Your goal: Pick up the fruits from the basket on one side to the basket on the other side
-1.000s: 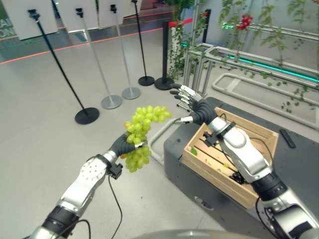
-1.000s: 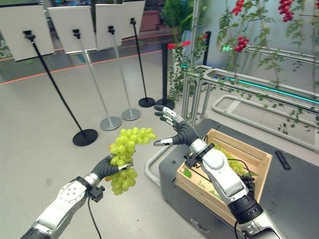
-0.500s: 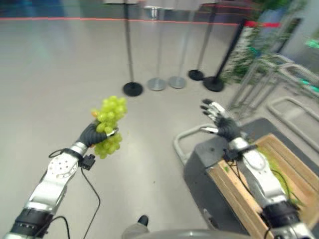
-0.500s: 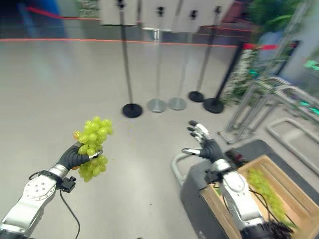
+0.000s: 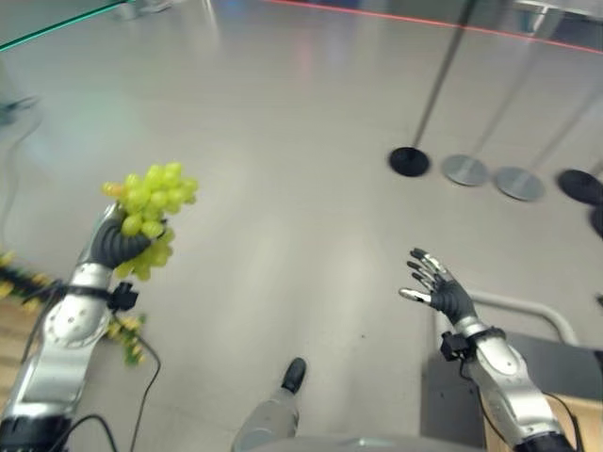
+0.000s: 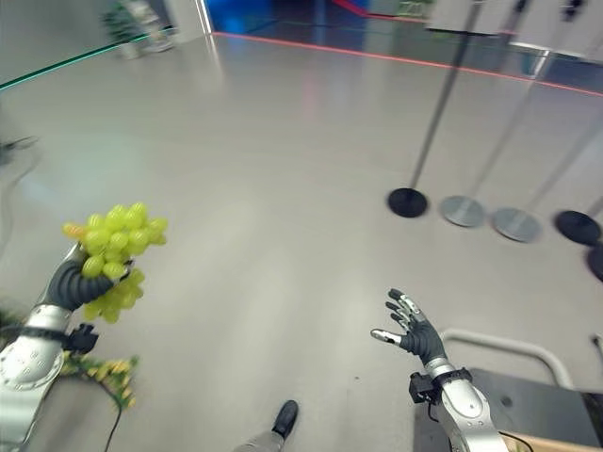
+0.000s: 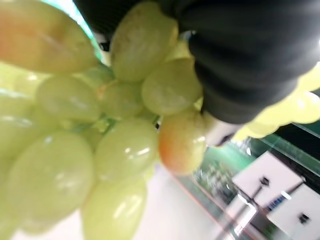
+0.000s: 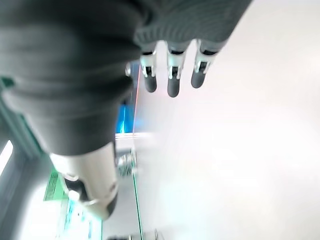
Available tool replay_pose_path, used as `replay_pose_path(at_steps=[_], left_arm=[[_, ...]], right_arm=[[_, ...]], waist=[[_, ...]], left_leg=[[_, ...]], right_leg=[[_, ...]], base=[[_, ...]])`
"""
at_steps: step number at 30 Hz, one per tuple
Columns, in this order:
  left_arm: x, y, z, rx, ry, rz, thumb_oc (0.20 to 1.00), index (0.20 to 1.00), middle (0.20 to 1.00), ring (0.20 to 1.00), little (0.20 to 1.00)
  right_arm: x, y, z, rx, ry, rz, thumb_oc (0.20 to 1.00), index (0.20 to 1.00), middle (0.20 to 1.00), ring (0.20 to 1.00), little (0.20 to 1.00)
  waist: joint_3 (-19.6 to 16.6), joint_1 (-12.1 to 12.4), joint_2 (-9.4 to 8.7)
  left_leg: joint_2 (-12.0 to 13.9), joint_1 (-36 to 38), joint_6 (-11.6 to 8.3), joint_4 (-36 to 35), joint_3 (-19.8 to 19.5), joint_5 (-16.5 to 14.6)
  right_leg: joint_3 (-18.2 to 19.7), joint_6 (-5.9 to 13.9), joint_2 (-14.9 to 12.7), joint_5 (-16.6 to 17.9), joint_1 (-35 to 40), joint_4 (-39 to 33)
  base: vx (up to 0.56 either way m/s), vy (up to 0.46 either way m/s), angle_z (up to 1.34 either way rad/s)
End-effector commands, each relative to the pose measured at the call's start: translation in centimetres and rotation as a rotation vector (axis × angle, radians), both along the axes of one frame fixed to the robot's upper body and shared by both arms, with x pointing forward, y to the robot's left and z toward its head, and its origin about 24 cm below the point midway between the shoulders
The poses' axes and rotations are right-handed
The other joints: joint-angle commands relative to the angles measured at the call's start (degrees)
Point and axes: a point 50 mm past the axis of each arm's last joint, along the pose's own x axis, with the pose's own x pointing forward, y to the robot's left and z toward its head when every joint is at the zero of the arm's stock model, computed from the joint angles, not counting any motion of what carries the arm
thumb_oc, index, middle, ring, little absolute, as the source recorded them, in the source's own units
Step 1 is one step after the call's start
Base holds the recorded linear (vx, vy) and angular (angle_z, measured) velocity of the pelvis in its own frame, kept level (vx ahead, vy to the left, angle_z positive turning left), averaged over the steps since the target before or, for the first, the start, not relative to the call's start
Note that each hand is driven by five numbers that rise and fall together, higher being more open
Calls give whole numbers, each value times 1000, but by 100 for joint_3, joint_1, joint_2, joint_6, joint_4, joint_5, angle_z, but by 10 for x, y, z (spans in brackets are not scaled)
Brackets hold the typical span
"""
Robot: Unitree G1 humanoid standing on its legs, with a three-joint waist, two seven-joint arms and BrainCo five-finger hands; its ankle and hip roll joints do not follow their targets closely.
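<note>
Only a few letters of readable writing on show here, just so that's out of the way.

The left robot hand (image 5: pixel 115 247) is raised out on the robot's left with its fingers curled around a bunch of green grapes (image 5: pixel 149 201), so the fruit is up in the air in that hand, well above the grey floor (image 5: pixel 283 169). Most of the bunch sticks out above the hand and a few grapes hang below the fingers. One grape at the far tip looks more orange than green. The left wrist view is basically wall-to-wall grapes (image 7: pixel 75 150) from super close, with the dark ribbed cover of the hand pressed right against them, and you can see a couple of them have a reddish blush.

The right robot hand (image 6: pixel 412 331) is held up on the robot's right, fingers spread wide and straight, thumb out to the side, holding nothing and touching nothing. Its own wrist view shows the dark-tipped fingers (image 8: pixel 172 75) sticking out straight over bare floor.

Past the hands, a few stanchion poles with round bases (image 5: pixel 410 161) stand on the floor well away. In the left eye view there's a dark cart with a pale tubular handle (image 5: pixel 513 306) just below the right arm, and some leafy stuff (image 5: pixel 127 330) low at the left edge under the left arm.
</note>
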Motion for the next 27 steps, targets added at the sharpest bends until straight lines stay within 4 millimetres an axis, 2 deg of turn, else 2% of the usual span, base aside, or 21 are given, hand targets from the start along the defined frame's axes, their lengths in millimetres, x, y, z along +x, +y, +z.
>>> replay_pose_path(at_steps=[1,3,4,5,6,8,10,11,13,16,19,20,21,22,23,24,25,26,27], left_arm=[[1,-18,41,92,-209,-79,200,200,200,200,200],[5,-24,47,105,-226,-110,200,200,200,200,200],[5,-24,47,105,-227,-110,200,200,200,200,200],[9,-27,54,122,-241,-127,200,200,200,200,200],[9,-26,55,118,-242,-126,200,200,200,200,200],[8,-23,55,140,-236,-114,200,200,200,200,200],[7,-23,57,148,-246,-116,200,200,200,200,200],[7,-20,60,175,-258,-103,200,200,200,200,200],[5,-19,67,222,-288,-88,200,200,200,200,200],[7,-18,77,266,-313,-74,200,200,200,200,200],[8,-15,81,276,-332,-60,200,200,200,200,200],[8,-15,81,276,-333,-60,200,200,200,200,200],[5,-12,85,290,-355,-35,200,200,200,200,200],[6,-11,88,300,-365,-33,200,200,200,200,200],[6,-12,88,300,-366,-33,200,200,200,200,200],[13,-16,90,304,-360,-51,200,200,200,200,200],[18,-18,90,302,-360,-57,200,200,200,200,200],[18,-19,90,302,-362,-59,200,200,200,200,200],[23,-19,95,330,-388,-29,200,200,200,200,200]], right_arm=[[3,-15,20,-1,-124,-70,1000,1000,1000,1000,1000],[1,-17,18,13,-116,-90,1000,1000,1000,1000,1000],[1,-17,18,13,-116,-90,1000,1000,1000,1000,1000],[-1,-18,18,-4,-112,-84,1000,1000,1000,1000,1000],[-3,-16,16,-4,-104,-80,1000,1000,1000,1000,1000],[-4,-16,14,-4,-97,-81,1000,1000,1000,1000,1000],[-4,-13,13,6,-94,-72,1000,1000,1000,1000,1000],[-1,-8,12,1,-92,-46,1000,1000,1000,1000,1000],[3,3,11,8,-87,1,1000,1000,1000,1000,1000],[7,14,8,-15,-75,47,1000,1000,1000,1000,1000],[13,28,8,-1,-81,89,1000,1000,1000,1000,1000],[13,28,9,-1,-82,89,1000,1000,1000,1000,1000],[16,39,10,17,-91,123,1000,1000,1000,1000,1000],[18,44,10,16,-91,148,1000,1000,1000,1000,1000],[18,44,10,16,-91,148,1000,1000,1000,1000,1000],[16,43,6,2,-70,165,1000,1000,1000,1000,1000],[14,41,4,-14,-59,171,1000,1000,1000,1000,1000],[14,40,4,-14,-60,169,1000,1000,1000,1000,1000],[15,37,5,-31,-61,169,1000,1000,1000,1000,1000]], waist=[[-148,-213,103],[-178,-372,127],[-170,-371,128],[-235,-491,186],[-298,-513,254],[-381,-454,311],[-426,-413,291],[-441,-358,248],[-458,-307,189],[-467,-251,192],[-387,-235,181],[-388,-237,181],[-352,-211,220],[-365,-286,225],[-374,-280,227],[-383,-424,142],[-355,-499,104],[-360,-490,107],[-361,-396,71]], left_leg=[[386,465,17,-262,-76,15],[908,770,-43,-326,429,-95],[909,779,-44,-327,429,-95],[1205,1077,-138,-474,814,-172],[1252,1309,-190,-767,881,-168],[1165,1457,-192,-1277,850,-54],[1074,1484,-161,-1369,822,-43],[847,1496,-56,-1374,732,-123],[646,1474,81,-1324,757,-233],[386,1494,307,-1331,720,-324],[149,1662,508,-1406,785,-372],[146,1642,515,-1407,787,-342],[144,1759,560,-1446,798,-412],[139,1734,548,-1451,728,-354],[145,1724,546,-1452,733,-352],[-1,1718,519,-1448,512,-331],[-117,1711,520,-1417,343,-349],[-113,1683,518,-1413,341,-326],[-187,1618,503,-1346,209,-335]], right_leg=[[242,867,-480,449,-213,90],[-49,882,-630,474,-143,82],[-49,882,-629,474,-134,80],[-285,928,-747,540,-102,-8],[-356,956,-739,557,-54,-48],[-408,1041,-756,662,61,-171],[-436,1084,-823,725,105,-187],[-430,1184,-978,822,136,-194],[-344,1296,-1177,896,73,-98],[-197,1401,-1504,926,-150,639],[-74,1567,-1945,1357,-363,1337],[-80,1557,-1946,1385,-375,1321],[31,1552,-1906,1294,-553,1677],[420,1433,-1475,1074,-747,1579],[423,1429,-1467,1081,-757,1572],[1112,1245,-678,781,-912,891],[1463,1201,-417,774,-1015,581],[1456,1195,-410,823,-1018,534],[1200,1271,-569,959,-811,272]], base=[[-139,167,75],[-98,163,111],[-71,229,136],[2,223,91],[34,306,69],[85,195,41],[79,225,58],[99,404,68],[49,372,52],[57,332,15],[54,274,19],[68,225,8],[55,119,-3],[68,114,-8],[87,3,-4],[127,-2,10],[116,-2,35],[59,-2,86],[24,-32,98]])
